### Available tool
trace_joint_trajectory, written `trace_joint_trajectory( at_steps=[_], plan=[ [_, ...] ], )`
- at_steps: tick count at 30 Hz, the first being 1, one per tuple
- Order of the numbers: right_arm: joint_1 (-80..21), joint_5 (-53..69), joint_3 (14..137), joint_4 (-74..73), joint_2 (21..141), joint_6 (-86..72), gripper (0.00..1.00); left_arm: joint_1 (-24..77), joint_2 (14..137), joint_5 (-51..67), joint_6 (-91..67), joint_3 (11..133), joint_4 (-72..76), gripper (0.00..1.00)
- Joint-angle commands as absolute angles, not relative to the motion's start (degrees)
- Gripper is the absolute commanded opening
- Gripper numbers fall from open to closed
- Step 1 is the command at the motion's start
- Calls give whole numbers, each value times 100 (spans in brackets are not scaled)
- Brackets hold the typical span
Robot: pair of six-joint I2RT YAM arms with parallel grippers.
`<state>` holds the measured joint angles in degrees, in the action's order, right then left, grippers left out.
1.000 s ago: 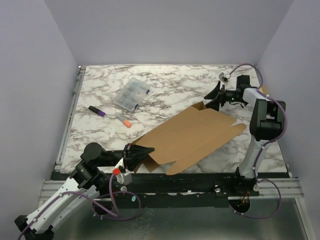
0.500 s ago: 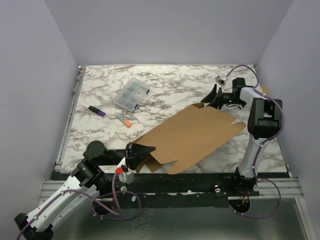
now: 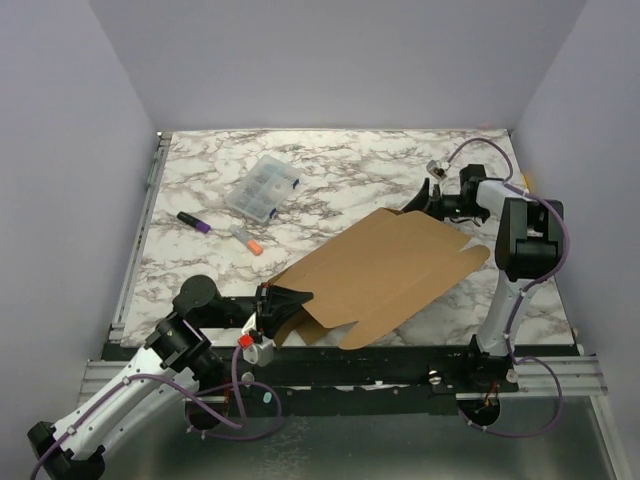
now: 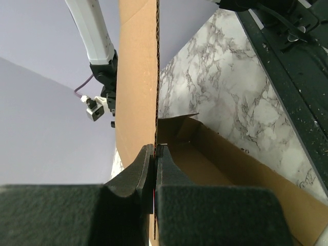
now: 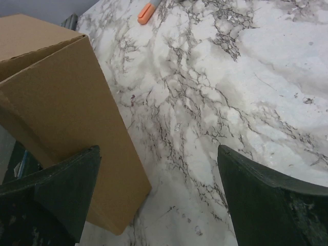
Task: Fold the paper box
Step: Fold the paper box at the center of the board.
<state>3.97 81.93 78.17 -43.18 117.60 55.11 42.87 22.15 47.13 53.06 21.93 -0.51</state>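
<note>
Cardboard, plain brown and mostly formed into a box with its lid not yet closed, is clamped at its near-left edge by the left tool (image 4: 154, 154), so the box (image 3: 385, 270) lies slanted across the bench (image 3: 350, 165), most folds made, the right tool (image 3: 428, 193) spread wide beside its far corner.

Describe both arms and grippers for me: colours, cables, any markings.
Both arms have white links and black joints, the left arm and the right arm alike, each trailing a purple cable. The left gripper and right gripper have dark, wedge-shaped fingers. A small red part sits by the left wrist.
</note>
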Motion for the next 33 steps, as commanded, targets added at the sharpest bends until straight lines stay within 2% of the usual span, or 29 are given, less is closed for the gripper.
trace_joint_trajectory(
  at_steps=[1,5,11,18,33],
  plan=[
    [385,8432,7561,-4419,11390,5629,100,4314,2200,4863,5455,2355,-444,0],
    [382,8406,7272,-4105,11133,5343,100,4307,2159,4858,5456,2347,-475,0],
    [382,8038,6576,-2763,10611,4286,100,4308,2128,4850,5440,2325,-483,0],
    [387,8134,6165,-2144,10259,3905,100,4314,2080,4862,5413,2331,-497,0],
    [386,8520,6213,-3593,10310,5012,100,4308,1909,4836,5359,2258,-535,0]
  ],
)
